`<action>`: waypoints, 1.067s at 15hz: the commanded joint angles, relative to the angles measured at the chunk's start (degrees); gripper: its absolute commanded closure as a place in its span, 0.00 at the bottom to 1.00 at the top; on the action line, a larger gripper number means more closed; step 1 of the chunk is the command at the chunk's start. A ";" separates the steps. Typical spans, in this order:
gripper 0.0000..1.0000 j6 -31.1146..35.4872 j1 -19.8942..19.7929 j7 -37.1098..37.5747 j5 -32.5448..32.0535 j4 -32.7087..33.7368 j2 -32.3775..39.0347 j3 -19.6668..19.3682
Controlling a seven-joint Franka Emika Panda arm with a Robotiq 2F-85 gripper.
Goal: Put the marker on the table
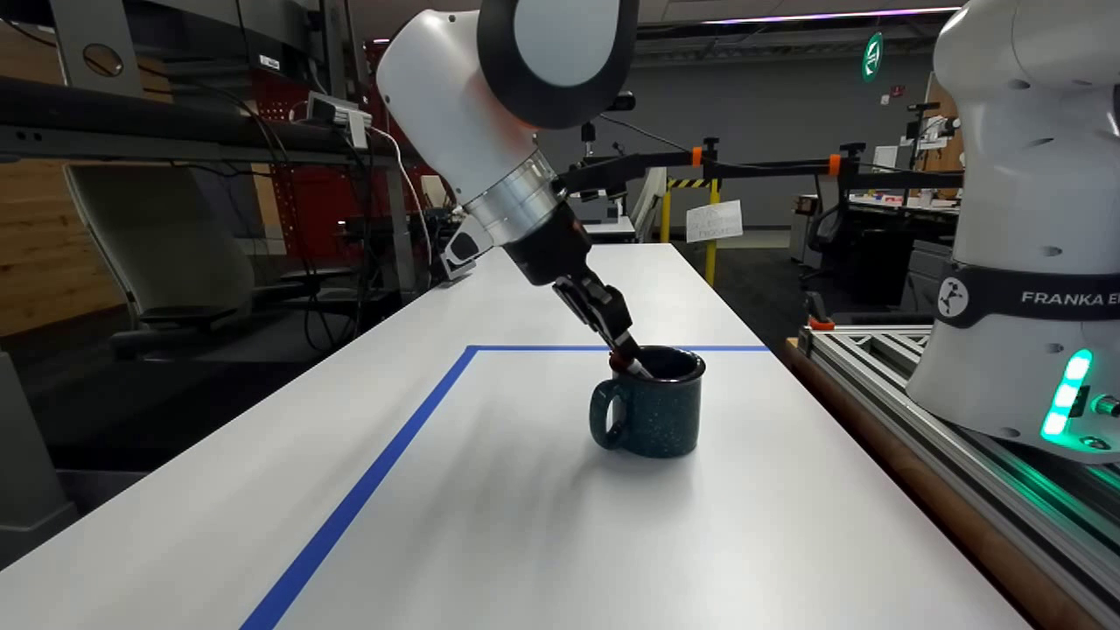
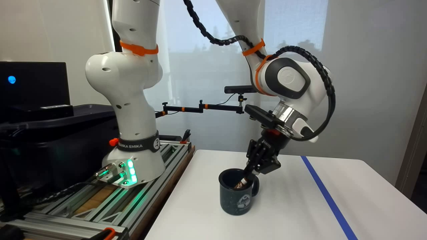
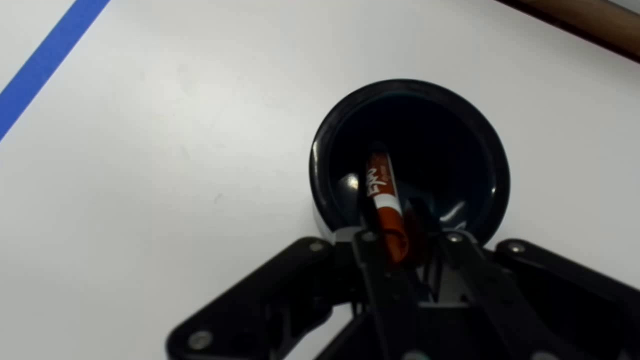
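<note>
- Bin (image 2: 66, 146): dark, at the far left in an exterior view, well apart from the claw (image 3: 395, 207); what it holds is hidden.
- Mug (image 2: 233, 197): dark blue-green, upright on the tabletop (image 2: 283, 210), just below the claw in both exterior views, its handle on the side the claw slants from. It holds the marker (image 3: 385, 200).
- Marker: red-brown with a white band, inside the mug and leaning. In the wrist view its lower end sits deep in the mug and its cap lies between the claw's fingers (image 3: 424, 220).
- Claw: tilted, tips at the mug's mouth, set narrow with a finger on either side of the cap. I cannot tell whether they grip it or touch the rim.
- Tape (image 2: 327, 197): blue, flat on the tabletop, right of the claw in an exterior view.
</note>
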 commanded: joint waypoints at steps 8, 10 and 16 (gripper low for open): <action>0.95 -3.53 -0.69 -4.15 4.39 0.38 -4.42 0.68; 0.95 -5.12 -0.83 -5.24 5.88 0.23 -6.48 0.42; 0.95 -12.13 -2.29 -7.71 8.04 0.77 -12.05 -1.79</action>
